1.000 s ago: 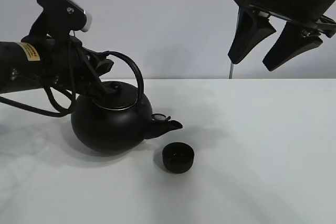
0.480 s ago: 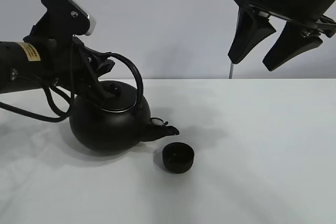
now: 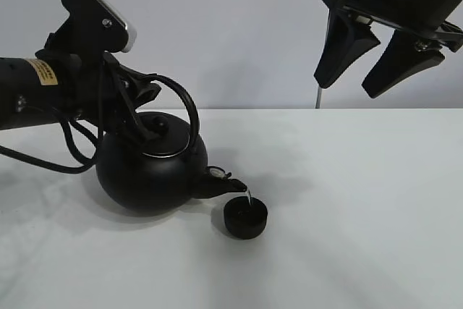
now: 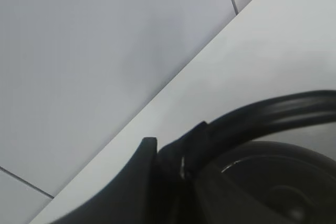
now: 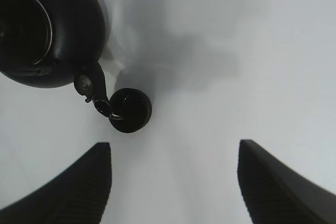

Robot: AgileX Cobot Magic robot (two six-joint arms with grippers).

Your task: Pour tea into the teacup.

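Observation:
The round black kettle [image 3: 152,175] is tilted with its spout [image 3: 226,185] down over the small black teacup [image 3: 245,218] on the white table. A thin stream runs from the spout into the cup. My left gripper [image 3: 141,117] is shut on the kettle's arched handle [image 3: 184,103]; the handle also shows in the left wrist view [image 4: 273,111]. My right gripper [image 3: 369,52] hangs open and empty high above the table at the right. The right wrist view shows the kettle [image 5: 44,27], its spout [image 5: 97,93] and the teacup [image 5: 131,110] from above.
The white table [image 3: 362,200] stretches to the right and front of the cup. A pale wall [image 3: 253,27] with a thin vertical seam stands behind it. Black cables [image 3: 72,150] hang from my left arm beside the kettle.
The kettle has tipped further forward, its spout lowering toward the teacup, and a stream now runs into the cup. The right gripper has not moved.

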